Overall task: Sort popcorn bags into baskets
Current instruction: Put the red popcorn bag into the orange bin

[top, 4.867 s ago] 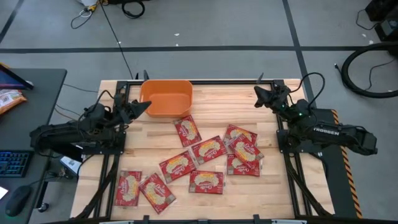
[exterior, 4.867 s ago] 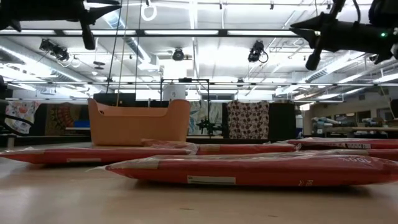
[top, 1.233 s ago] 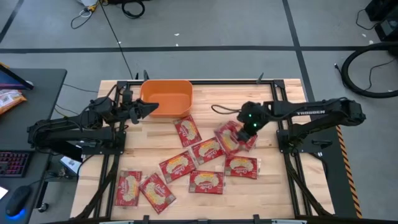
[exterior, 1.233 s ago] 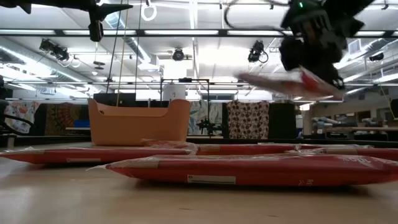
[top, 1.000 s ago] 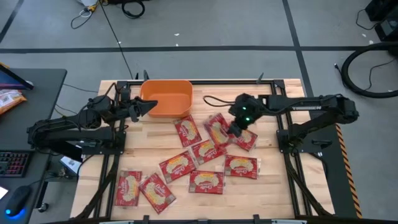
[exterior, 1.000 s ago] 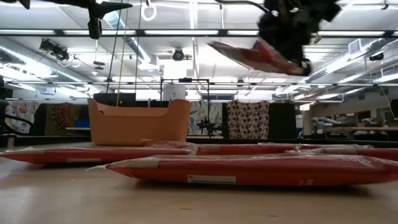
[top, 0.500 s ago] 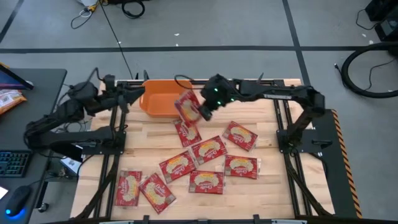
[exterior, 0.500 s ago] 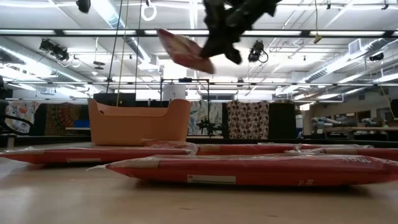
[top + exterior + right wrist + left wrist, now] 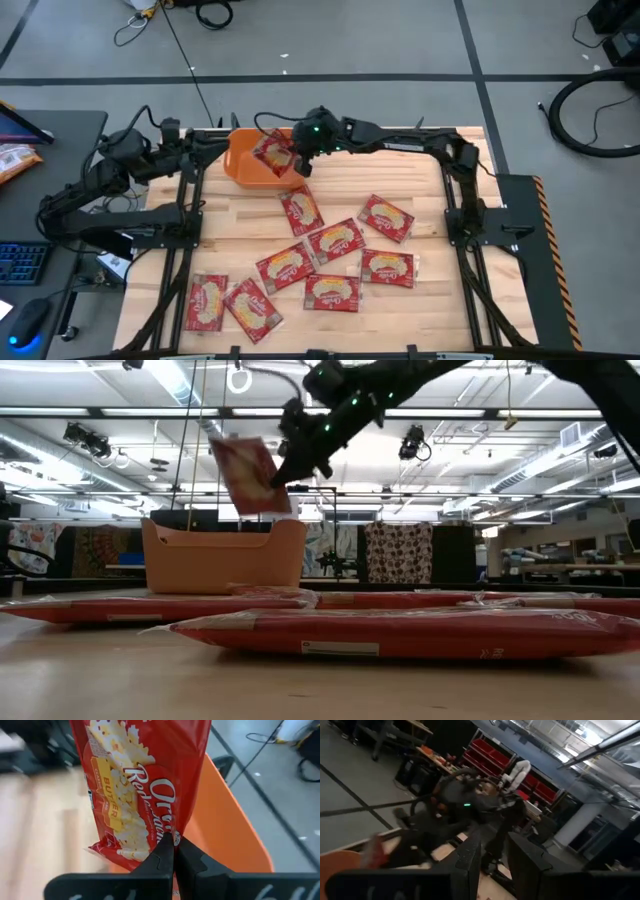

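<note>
My right gripper (image 9: 297, 160) is shut on one red popcorn bag (image 9: 272, 153), held in the air over the orange basket (image 9: 243, 167) at the table's far left. In the low view the bag (image 9: 247, 477) hangs above the basket's rim (image 9: 222, 528). My left gripper (image 9: 217, 144) is open and empty, raised beside the basket's far left corner. Several other red bags lie flat on the table, among them one (image 9: 301, 210) just in front of the basket and one (image 9: 386, 219) at the right. My right gripper pinches the bag by one edge (image 9: 171, 834) between its two fingers (image 9: 161, 857). The fingers come from the table's right, slanting down. The bag is lifted clear and hangs steeply tilted away from the fingers (image 9: 285, 460), over the basket.
More red bags lie near the table's front, such as those at the left (image 9: 207, 301) and middle (image 9: 331, 291). A dark desk to the left carries an orange-yellow snack packet (image 9: 14, 160) and a keyboard (image 9: 22, 262). Bare wood (image 9: 390, 170) lies right of the basket.
My right gripper has carried the bag from the table's middle right toward the far left, ending over the basket. The bag has tipped from nearly level to steeply hanging. My left gripper has risen.
</note>
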Available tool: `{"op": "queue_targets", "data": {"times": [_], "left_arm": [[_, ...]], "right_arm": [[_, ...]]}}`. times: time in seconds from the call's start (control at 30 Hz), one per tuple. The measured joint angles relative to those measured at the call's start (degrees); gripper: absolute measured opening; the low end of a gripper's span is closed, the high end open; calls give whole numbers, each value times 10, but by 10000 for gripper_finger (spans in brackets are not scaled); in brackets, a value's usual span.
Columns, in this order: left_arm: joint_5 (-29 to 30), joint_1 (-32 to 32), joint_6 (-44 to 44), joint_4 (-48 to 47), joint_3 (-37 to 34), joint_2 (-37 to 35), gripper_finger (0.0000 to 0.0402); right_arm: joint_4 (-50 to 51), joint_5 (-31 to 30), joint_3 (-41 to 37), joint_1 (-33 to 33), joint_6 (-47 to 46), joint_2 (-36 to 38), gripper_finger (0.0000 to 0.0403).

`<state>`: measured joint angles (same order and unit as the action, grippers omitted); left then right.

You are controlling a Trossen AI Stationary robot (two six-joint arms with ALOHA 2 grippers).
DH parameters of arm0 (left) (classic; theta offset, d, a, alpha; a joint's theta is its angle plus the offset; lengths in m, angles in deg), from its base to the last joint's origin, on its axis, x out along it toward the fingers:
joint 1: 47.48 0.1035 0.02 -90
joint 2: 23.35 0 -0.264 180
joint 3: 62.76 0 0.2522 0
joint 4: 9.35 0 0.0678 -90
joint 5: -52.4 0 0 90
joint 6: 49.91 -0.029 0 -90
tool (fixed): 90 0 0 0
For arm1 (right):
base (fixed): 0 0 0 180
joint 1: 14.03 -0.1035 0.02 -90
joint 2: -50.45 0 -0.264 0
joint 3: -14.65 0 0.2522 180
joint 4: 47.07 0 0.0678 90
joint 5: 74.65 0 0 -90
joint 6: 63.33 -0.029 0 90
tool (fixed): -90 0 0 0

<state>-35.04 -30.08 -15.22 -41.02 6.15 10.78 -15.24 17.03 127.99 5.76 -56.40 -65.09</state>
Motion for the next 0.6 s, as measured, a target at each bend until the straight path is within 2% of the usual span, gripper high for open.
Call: {"op": "queue_targets", "data": {"times": [0.13, 0.27, 0.4, 0.6], "left_arm": [[-9, 0, 11, 1, 0, -1, 96], [-10, 0, 18, 2, 0, -1, 96], [-10, 0, 18, 2, 0, -1, 96], [-10, 0, 17, 0, 0, 0, 96]], "right_arm": [[-3, -27, 14, 7, 36, -33, 9], [4, -23, 26, 15, 38, -61, 21], [30, -26, 35, 15, 44, -74, 58], [22, -79, 36, 12, 71, -56, 128]]}}
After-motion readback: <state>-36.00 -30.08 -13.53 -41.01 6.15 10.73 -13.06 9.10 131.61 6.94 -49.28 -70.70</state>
